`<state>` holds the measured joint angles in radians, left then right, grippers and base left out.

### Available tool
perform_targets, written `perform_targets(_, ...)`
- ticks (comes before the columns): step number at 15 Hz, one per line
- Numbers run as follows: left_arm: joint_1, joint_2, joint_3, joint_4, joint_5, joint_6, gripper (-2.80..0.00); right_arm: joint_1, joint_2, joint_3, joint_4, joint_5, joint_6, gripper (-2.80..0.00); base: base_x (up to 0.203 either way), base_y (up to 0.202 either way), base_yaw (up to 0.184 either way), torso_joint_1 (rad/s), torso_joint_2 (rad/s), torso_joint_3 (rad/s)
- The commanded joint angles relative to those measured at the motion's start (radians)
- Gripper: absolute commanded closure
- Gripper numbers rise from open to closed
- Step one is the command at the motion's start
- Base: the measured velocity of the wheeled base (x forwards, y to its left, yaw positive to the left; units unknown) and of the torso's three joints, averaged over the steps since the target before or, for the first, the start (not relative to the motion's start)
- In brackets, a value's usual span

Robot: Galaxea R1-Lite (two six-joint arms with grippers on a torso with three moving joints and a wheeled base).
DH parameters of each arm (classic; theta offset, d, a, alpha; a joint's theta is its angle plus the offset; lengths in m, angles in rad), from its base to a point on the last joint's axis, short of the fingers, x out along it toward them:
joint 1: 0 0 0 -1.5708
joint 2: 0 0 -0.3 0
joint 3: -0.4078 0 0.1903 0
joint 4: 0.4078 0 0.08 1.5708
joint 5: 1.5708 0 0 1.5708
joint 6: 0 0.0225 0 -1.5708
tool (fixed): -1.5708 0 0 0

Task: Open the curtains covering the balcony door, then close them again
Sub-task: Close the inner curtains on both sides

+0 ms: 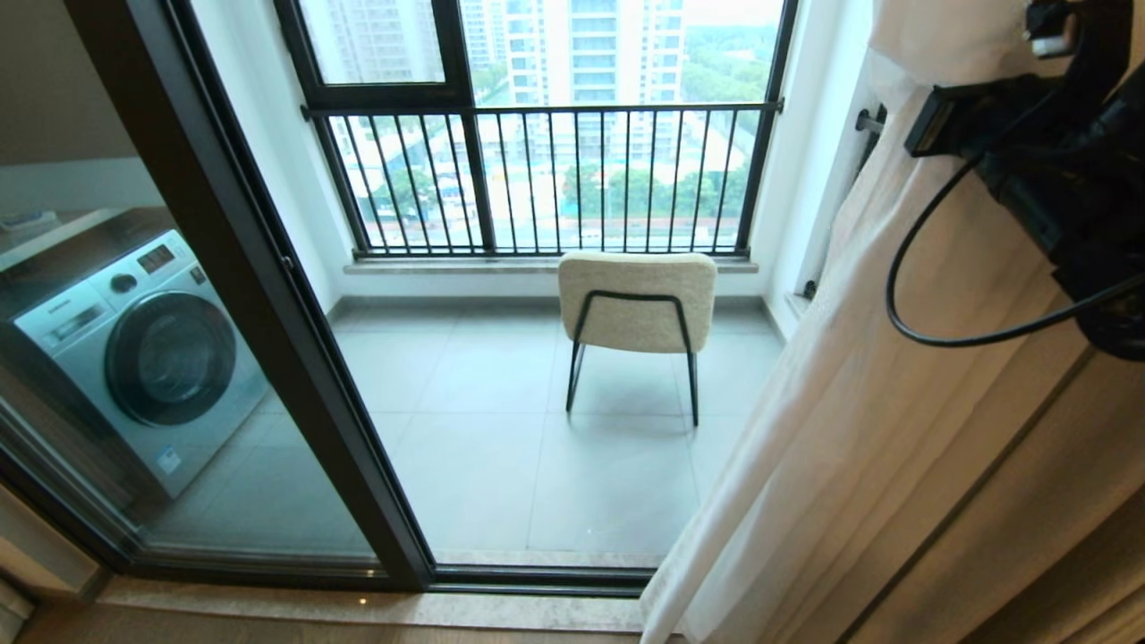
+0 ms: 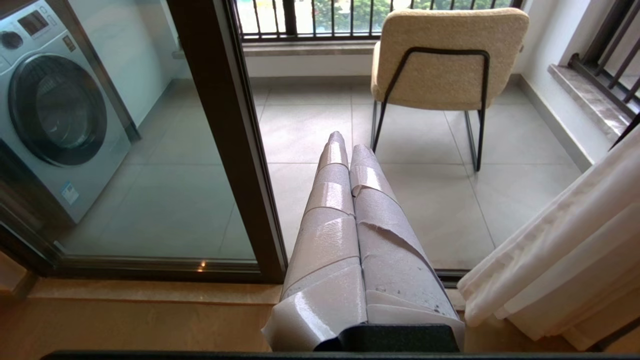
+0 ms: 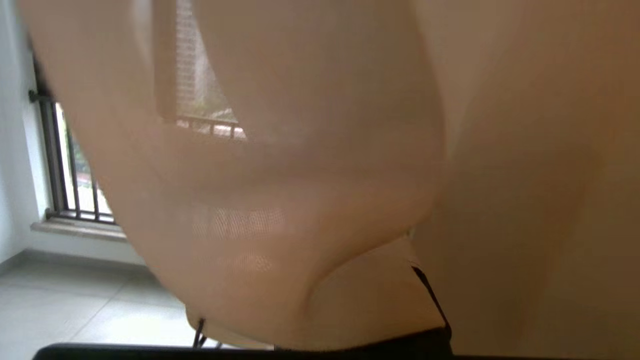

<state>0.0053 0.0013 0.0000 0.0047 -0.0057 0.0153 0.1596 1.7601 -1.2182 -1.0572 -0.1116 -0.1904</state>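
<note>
Balcony floor (image 1: pixel 501 447), curtains (image 1: pixel 894 402) gathered right

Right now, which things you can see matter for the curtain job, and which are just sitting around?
Part of the job:
- curtains, bunched at the right
- balcony door, uncovered
- right gripper, up in the curtains
- left gripper, shut and idle

Just there:
- washing machine
- chair
- railing
</note>
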Motion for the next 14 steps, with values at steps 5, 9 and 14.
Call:
perform_targets(5,0.001,0.0,0.0,0.0,0.0,0.0,0.0,0.0,-0.086,0.096,-0.023,-0.011,-0.002,0.0,0.0,0.0,0.0,0.0,0.0,0.0)
perform_targets(9,0.0,0.0,0.0,0.0,0.0,0.0,0.0,-0.002,-0.109,0.166,-0.084,-0.012,-0.001,0.0,0.0,0.0,0.0,0.0,0.0,0.0)
perform_targets(14,0.001,0.0,0.0,0.0,0.0,0.0,0.0,-0.008,-0.134,0.196,-0.095,-0.013,-0.001,0.0,0.0,0.0,0.0,0.0,0.0,0.0)
